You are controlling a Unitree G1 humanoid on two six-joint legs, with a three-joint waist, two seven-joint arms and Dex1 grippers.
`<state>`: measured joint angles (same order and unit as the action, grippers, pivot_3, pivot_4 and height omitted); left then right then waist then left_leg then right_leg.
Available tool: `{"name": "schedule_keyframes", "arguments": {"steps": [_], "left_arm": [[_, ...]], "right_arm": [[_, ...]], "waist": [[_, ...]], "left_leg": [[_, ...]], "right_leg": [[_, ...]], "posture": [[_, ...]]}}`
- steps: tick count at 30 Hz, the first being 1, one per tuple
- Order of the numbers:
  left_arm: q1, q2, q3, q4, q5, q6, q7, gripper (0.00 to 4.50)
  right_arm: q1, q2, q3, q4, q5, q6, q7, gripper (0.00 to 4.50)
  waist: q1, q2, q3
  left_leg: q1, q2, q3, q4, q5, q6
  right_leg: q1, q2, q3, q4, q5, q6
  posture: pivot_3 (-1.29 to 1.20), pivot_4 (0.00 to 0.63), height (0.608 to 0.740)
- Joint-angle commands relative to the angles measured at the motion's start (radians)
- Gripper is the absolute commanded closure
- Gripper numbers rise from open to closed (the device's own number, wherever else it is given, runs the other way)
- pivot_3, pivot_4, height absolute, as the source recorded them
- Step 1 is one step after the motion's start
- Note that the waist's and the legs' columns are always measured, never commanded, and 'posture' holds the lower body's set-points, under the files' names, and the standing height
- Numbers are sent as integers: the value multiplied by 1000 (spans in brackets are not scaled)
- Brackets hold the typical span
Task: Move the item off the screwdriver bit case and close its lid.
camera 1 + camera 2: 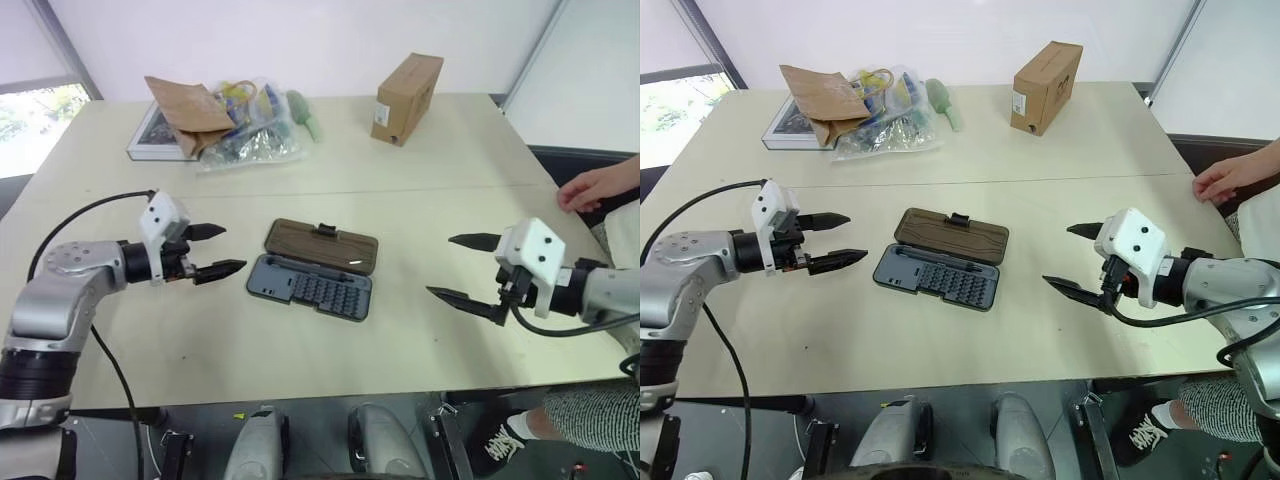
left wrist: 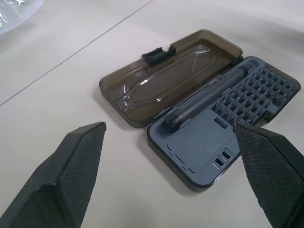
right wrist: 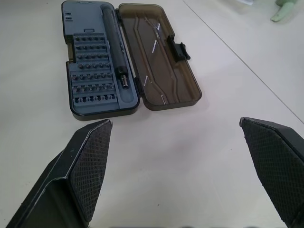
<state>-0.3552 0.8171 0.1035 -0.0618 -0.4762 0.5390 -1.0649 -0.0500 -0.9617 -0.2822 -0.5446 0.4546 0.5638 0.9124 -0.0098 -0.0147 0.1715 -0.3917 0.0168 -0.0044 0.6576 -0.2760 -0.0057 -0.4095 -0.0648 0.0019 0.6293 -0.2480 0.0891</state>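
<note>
Both my grippers hang wide open w/ nothing in them: right gripper (image 1: pixel 470 268) well to the right of the screwdriver bit case (image 1: pixel 312 268), left gripper (image 1: pixel 214 250) just off its left end, both aimed inward at it. Case lies open flat mid-table (image 1: pixel 420 200), grey tray on my side, lid (image 1: pixel 322 244) folded out on the far side, latch (image 1: pixel 325 231) on the lid's far long edge. Item (image 1: pixel 353 262) looks like the dark screwdriver lying in the tray, along the hinge line. Step in hand, imo: clear the item first. Left gripper is nearer to it, so I'd go in w/ that one, narrow the fingers before contact, pinch or nudge it off onto bare table left of the case, w/o shoving the case. Then hook the lid's far edge, swing it over the tray, press at the latch. Right can steady the tray end.
</note>
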Motion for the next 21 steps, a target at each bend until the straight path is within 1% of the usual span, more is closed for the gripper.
{"name": "schedule_keyframes", "arguments": {"steps": [1, 3, 6, 10, 21], "left_arm": [[-8, 11, 39, -27, -13, -28, -5, 37], [-9, 11, 34, -22, -4, -39, -2, 37], [-4, 8, 44, -46, -43, -10, -10, 37], [16, 16, 28, -50, -20, -26, -12, 37], [27, 18, 20, -57, -13, -23, -13, 37]], "right_arm": [[-13, -13, -15, -27, 12, 1, -1, 10], [-9, -12, -12, -28, 9, -1, -1, 10], [-4, -10, -10, -31, 8, -1, -1, 10], [-3, -8, -7, -31, 7, -2, -3, 10], [2, 0, -2, -39, 9, -1, -12, 10]], "waist": [[0, 0, 0], [0, 0, 0], [0, 0, 0], [-1, 0, 0], [0, 0, 0]], "left_leg": [[0, 0, 0, 0, 0, 0], [0, 0, 0, 0, 0, 0], [0, 0, 0, 0, 0, 0], [0, 0, 0, 0, 0, 0], [0, 0, 0, 0, 0, 0]], "right_leg": [[0, 0, 0, 0, 0, 0], [0, 0, 0, 0, 0, 0], [0, 0, 0, 0, 0, 0], [0, 0, 0, 0, 0, 0], [0, 0, 0, 0, 0, 0]], "posture": [[0, 150, 740], [0, 150, 740], [0, 150, 740], [0, 150, 740], [0, 150, 740]]}}
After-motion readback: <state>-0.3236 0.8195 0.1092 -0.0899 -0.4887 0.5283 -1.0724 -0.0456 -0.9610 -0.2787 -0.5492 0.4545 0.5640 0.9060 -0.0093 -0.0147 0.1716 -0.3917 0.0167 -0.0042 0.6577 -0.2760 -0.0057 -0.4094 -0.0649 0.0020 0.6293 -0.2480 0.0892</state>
